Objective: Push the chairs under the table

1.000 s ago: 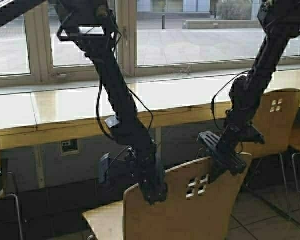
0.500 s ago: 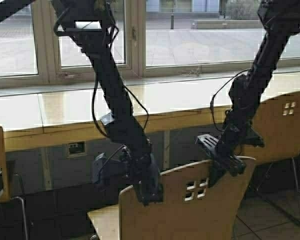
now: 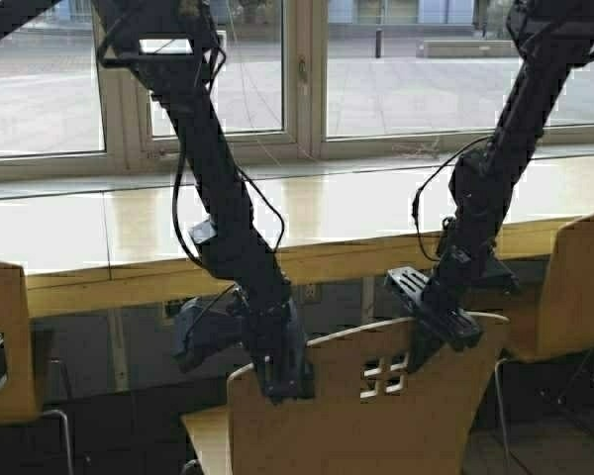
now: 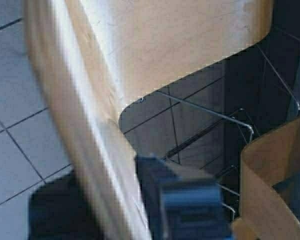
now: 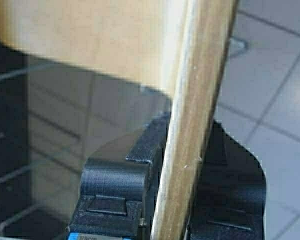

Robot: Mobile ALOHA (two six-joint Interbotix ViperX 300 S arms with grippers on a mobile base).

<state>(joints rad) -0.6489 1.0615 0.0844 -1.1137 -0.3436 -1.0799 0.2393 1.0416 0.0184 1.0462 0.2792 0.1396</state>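
Observation:
A light tan plywood chair (image 3: pixel 376 426) with small square cut-outs stands in front of me, its back toward me. My left gripper (image 3: pixel 282 381) is shut on the top edge of the chair back (image 4: pixel 97 150) at its left. My right gripper (image 3: pixel 445 332) is shut on the same edge (image 5: pixel 190 135) at its right, one finger on each face. The long table (image 3: pixel 307 213), with a glossy pale top and yellow-wood front edge, runs along the window just beyond the chair. The chair seat (image 3: pixel 206 437) lies short of the table's edge.
Another tan chair (image 3: pixel 574 287) stands at the right by the table and one (image 3: pixel 5 341) at the left. A dark wall panel with a socket lies under the table. Large windows (image 3: pixel 396 69) run behind it. Tiled floor (image 4: pixel 15 145) shows below the chair.
The robot has driven to the left and turned: the window frame, the table and the right-hand chair have shifted right in the high view. Both grippers have closed on the chair back.

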